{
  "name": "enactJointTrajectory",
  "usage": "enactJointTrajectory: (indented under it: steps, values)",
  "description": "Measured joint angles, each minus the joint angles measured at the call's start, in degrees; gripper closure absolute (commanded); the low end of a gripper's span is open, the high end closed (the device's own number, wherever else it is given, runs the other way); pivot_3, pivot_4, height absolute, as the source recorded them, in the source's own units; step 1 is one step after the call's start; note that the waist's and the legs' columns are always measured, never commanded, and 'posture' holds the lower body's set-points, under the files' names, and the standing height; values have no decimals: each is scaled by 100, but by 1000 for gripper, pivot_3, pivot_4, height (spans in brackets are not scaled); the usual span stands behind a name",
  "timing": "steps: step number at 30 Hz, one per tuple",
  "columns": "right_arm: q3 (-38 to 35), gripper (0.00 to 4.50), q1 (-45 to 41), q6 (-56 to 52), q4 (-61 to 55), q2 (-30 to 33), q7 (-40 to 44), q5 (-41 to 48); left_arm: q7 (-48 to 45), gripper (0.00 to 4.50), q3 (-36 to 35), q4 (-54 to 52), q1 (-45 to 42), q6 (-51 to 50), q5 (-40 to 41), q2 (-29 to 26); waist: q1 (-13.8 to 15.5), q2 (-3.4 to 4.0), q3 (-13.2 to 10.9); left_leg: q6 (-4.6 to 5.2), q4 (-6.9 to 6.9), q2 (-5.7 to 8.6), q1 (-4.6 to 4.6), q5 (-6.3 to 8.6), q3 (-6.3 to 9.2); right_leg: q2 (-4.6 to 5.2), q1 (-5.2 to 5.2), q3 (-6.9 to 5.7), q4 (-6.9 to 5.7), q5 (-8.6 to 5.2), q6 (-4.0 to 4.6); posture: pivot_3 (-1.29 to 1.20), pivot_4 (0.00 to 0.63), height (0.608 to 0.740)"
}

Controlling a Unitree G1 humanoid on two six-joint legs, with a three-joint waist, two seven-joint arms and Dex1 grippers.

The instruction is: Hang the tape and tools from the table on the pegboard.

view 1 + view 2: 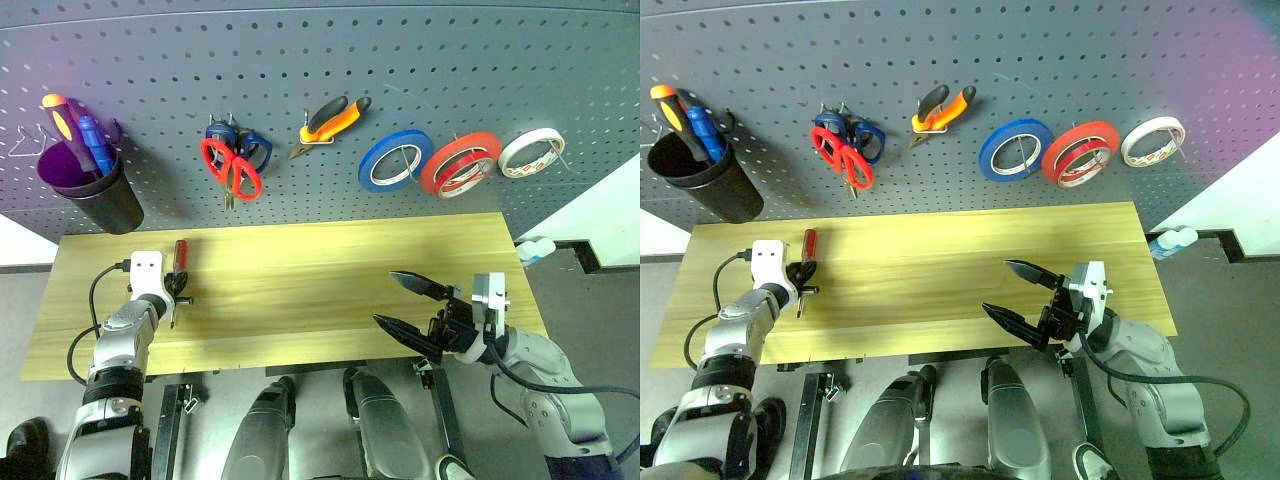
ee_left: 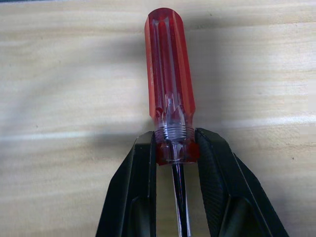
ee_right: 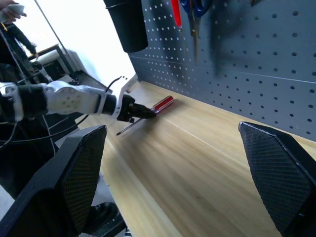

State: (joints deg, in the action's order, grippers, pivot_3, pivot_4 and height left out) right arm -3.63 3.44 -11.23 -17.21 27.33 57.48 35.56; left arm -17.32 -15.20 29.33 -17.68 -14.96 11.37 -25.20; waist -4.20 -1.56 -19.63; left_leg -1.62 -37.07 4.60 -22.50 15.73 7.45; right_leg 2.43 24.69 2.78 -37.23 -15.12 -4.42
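We see the left gripper with its two black fingers pinching the red-handled screwdriver at the collar where the clear red handle meets the metal shaft; the handle runs out beyond the fingertips and the shaft passes back between the fingers, the whole tool lying on the light wood table. From the head views this grip sits near the table's left end, just below the black cup that hangs on the pegboard. The right gripper hovers over the right part of the table with its fingers spread wide and nothing between them, well apart from the screwdriver. On the pegboard beyond both sets of fingers hang the red-handled scissors overlapping a blue-handled pair, the pliers, a blue tape roll, a thick red-orange roll and the thin red tape with its pale ring.
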Motion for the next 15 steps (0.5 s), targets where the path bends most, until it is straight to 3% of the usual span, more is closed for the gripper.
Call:
enactJointTrajectory:
  steps: [15]
  values:
    - [56, 0, -634, 318, 906, -151, 403, -116, 734, 3687, -149, -2844, 1707, -593, 167, 672, 25, -6, 9, -3, -1, 1, -2, -1, 0, 0, 0, -2, 1, 2, 0, -107, 276, 740]
